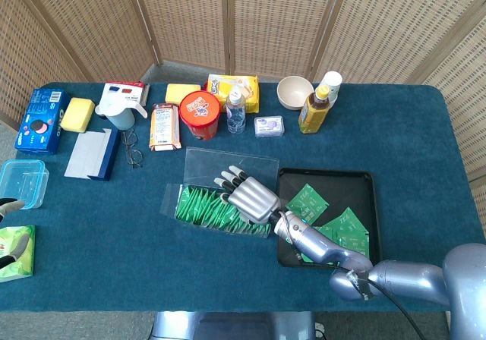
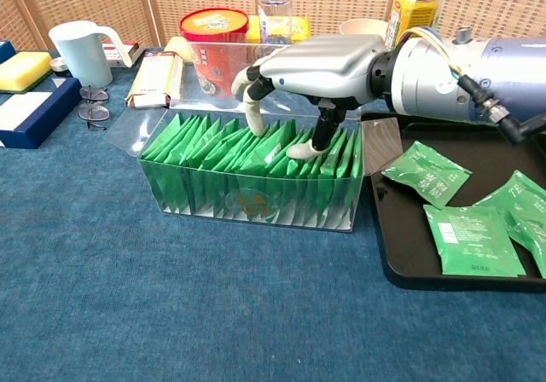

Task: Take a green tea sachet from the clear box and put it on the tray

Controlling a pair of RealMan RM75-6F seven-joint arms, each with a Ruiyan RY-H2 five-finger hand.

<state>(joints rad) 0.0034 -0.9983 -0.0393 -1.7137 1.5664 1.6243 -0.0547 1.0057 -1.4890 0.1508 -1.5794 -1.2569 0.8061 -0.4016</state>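
Far left edge of the head view, the left hand point(image 1: 9, 207) shows only as a small bit, so can't tell if it holds anything. Near it sit a green tissue pack point(image 1: 17, 253) and an empty plastic tub point(image 1: 21, 182) on the blue desk point(image 2: 128, 314). In the middle is the clear box point(image 2: 256, 203), packed w/ green tea sachets point(image 2: 205, 156) standing in a row. The right hand point(image 2: 320, 62) is over the box, fingers point(image 2: 253, 116) apart and pointing down, tips touching the sachet tops. It holds nothing. Just right of the box is the black tray point(image 2: 409, 267) w/ a few loose sachets point(image 2: 473, 239) lying flat in it.
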